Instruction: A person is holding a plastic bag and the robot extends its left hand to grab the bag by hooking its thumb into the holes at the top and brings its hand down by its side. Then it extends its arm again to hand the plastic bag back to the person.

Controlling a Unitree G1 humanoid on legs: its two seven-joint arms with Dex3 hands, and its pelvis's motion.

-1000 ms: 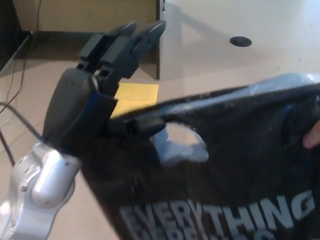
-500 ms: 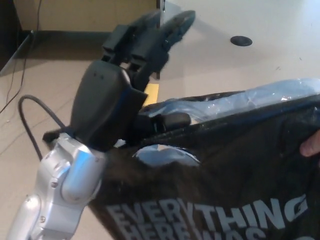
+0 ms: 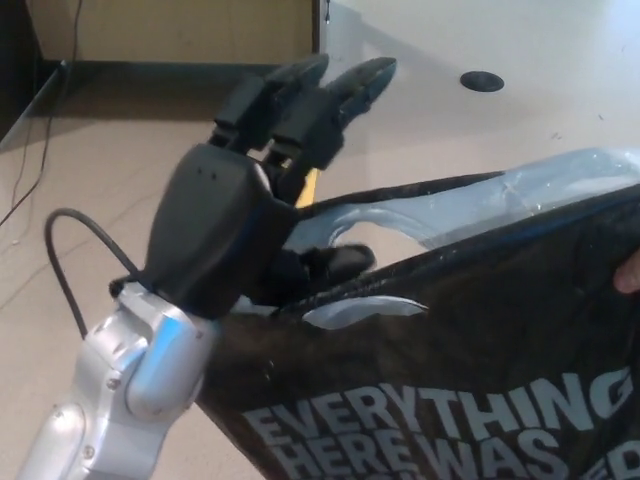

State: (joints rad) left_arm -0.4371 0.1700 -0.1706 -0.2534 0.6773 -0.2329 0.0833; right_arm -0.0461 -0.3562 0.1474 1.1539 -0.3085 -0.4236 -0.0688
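A black plastic bag (image 3: 470,360) with white lettering fills the lower right of the head view, its blue-grey lining showing at the open top. My left hand (image 3: 245,215) comes in from the lower left and sits at the bag's top left corner. Its thumb (image 3: 338,264) lies in the bag's open mouth, above the front handle hole (image 3: 360,308), while the two fingers (image 3: 330,95) stick out straight above the bag. A person's fingertip (image 3: 630,272) grips the bag at the right edge. My right hand does not show.
A yellow sheet (image 3: 306,186) lies on the tan floor behind my hand. A wooden cabinet (image 3: 180,28) stands at the back, and a round black floor socket (image 3: 482,81) at the upper right. A black cable (image 3: 75,225) loops from my forearm.
My left hand has moved right and forward into the bag's top corner, and its thumb has gone over the front top edge into the bag's open mouth. The bag's mouth has opened, with the thumb between its front and back edges.
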